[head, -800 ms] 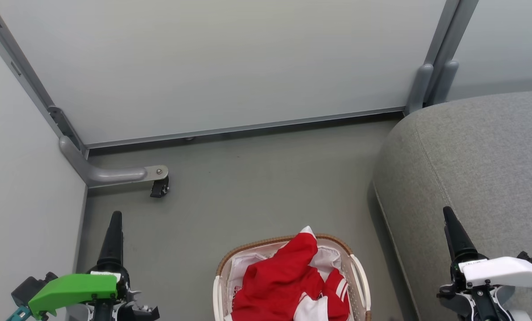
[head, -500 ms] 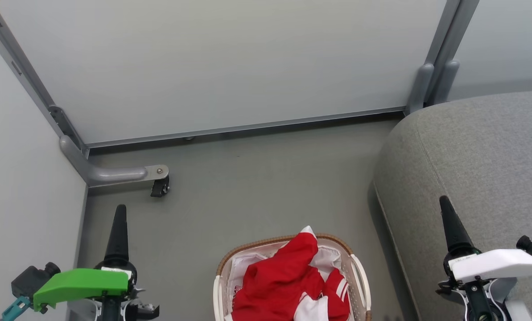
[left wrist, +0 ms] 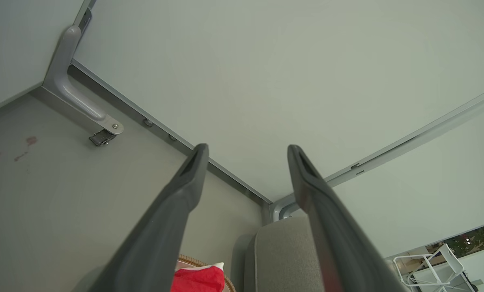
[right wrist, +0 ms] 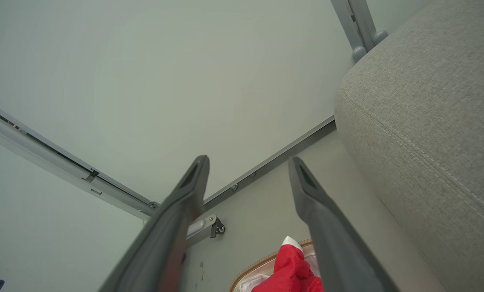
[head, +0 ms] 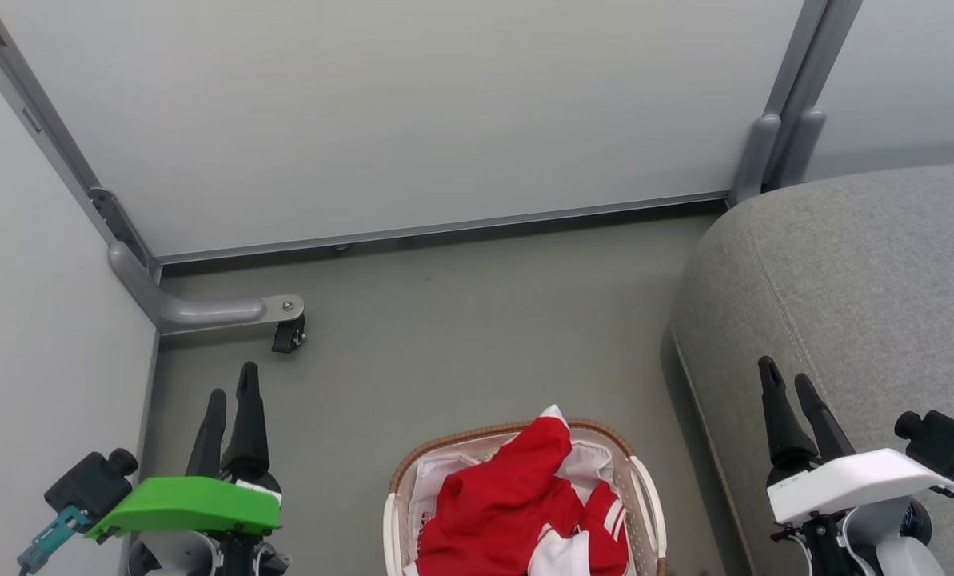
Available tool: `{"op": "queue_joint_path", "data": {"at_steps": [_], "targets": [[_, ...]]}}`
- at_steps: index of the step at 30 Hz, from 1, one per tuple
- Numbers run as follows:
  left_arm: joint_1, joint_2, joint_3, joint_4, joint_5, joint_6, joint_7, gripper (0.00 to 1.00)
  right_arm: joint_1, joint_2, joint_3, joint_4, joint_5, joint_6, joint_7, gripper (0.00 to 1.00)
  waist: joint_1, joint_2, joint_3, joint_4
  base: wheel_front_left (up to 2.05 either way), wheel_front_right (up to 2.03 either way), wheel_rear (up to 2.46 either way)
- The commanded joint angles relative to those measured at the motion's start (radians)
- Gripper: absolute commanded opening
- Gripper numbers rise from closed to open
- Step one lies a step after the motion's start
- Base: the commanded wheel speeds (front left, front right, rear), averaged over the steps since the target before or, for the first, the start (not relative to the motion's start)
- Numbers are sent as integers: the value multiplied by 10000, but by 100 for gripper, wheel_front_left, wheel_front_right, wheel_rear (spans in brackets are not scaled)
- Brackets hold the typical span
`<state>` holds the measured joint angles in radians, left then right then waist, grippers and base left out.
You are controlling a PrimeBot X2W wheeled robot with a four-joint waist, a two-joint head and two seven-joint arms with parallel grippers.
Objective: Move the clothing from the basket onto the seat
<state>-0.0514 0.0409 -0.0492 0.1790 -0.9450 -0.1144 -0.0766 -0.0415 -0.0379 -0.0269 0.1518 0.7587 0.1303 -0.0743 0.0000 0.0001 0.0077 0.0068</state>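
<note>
Down on the grey floor [head: 461, 320], near the bottom edge of the head view, the basket [head: 604, 434] was found sitting just beside the seat [head: 860, 280], with the clothing [head: 500, 504] all bunched up inside it, so basically nothing could be counted as done yet. The red heap was piled over the white liner [head: 433, 480], one fold was poked up past the woven rim at the far side, and a white-striped sleeve [head: 611, 516] was spotted at the right of the pile. How many pieces were in there couldn't really be made out. Nothing red was seen on the seat, as far as it was shown. The left claw [head: 231, 382] was held off to the basket's left, parted fully with nothing caught in it. The right claw [head: 784, 372] was seen against the seat's near side, likewise parted and empty. The fabric was touched by neither. So the whole job was judged to be left. A claw would need to be brought down into the basket, the fabric pinched, lifted clear of the rim and carried across to the seat, probably more than once.
</note>
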Motion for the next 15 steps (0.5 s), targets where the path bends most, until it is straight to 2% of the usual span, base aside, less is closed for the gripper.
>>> {"op": "queue_joint_path", "data": {"at_steps": [1, 15], "targets": [[40, 63, -80, -42, 491, 20, -108, 100, 7, -68, 44, -72, -419, 4, -131, 100, 0, -1, 2, 2, 0, 0, 0], [199, 78, -215, 549, 2323, 94, -524, 100, 109, -87, 180, 452, -2456, 5, -548, 100, 0, -1, -10, 40, 0, 0, 0]]}}
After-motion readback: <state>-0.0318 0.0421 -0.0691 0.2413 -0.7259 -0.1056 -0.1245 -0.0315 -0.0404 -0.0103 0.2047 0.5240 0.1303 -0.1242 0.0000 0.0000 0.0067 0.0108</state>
